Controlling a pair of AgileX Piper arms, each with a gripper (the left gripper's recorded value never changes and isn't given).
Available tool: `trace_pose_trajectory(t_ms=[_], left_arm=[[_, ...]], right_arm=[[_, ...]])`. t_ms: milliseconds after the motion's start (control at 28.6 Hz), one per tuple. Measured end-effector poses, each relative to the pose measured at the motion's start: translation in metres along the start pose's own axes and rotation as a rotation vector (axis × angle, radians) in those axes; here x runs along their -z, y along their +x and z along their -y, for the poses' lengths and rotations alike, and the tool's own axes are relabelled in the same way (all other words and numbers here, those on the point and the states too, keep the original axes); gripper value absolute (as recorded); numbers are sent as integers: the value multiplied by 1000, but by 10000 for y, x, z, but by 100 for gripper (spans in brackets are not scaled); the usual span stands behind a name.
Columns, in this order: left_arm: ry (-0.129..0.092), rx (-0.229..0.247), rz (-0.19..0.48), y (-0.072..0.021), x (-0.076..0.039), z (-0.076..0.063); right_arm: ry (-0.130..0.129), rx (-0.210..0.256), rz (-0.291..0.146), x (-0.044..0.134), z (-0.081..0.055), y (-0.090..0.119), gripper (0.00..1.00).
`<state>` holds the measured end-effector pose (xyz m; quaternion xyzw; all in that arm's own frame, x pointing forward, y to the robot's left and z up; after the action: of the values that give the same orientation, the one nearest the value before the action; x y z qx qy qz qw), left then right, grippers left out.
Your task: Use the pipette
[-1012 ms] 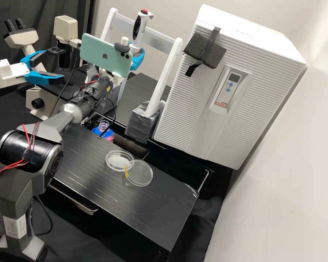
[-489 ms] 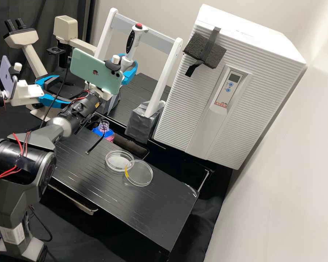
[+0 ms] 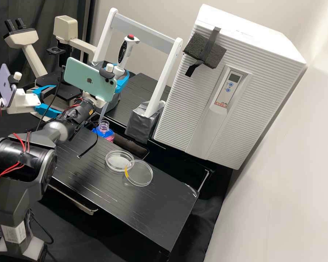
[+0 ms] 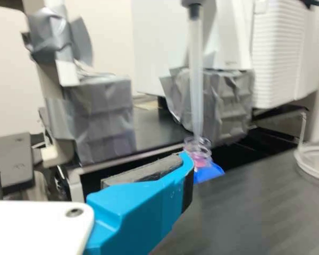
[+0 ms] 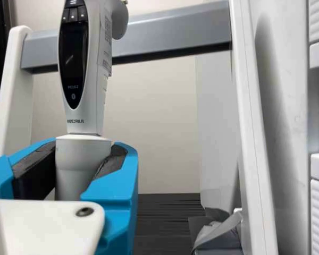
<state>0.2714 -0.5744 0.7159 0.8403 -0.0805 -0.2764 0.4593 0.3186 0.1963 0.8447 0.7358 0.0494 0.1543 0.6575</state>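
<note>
Drawing up liquid looks like the step in hand: your right gripper [image 3: 117, 74] clamps the white-and-black handheld pipette [image 3: 124, 49] upright, its clear plastic tip [image 4: 195, 79] at the mouth of the small clear bottle of pink liquid [image 3: 105, 128] by the black surface [image 3: 135, 203]. Your left gripper [image 3: 49, 98] is spread wide, empty. Next, lower straight, keeping the tip centred.

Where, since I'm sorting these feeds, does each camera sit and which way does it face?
High view: fixed off the arms, looking down on the bench; both arms show.
Left wrist view: on the left arm, facing the bottle; one blue finger shows.
Right wrist view: on the right arm, facing the white frame; its end effector grips the pipette.
Shared: all show the pipette.
</note>
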Motion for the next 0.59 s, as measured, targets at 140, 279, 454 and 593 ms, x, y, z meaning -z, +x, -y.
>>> trace_pose_trajectory(t_ms=[140,279,454,593], left_arm=[[-2,38,10,-67,-38,102],[-2,67,19,-117,-68,178],[-3,77,17,-137,-65,204],[-3,79,18,-141,-68,209]], right_arm=[[-3,-19,-8,-15,9,11,0],[-8,-39,-14,-41,30,26,0],[-9,-44,-16,-47,34,30,0],[-10,-45,-14,-52,29,31,0]])
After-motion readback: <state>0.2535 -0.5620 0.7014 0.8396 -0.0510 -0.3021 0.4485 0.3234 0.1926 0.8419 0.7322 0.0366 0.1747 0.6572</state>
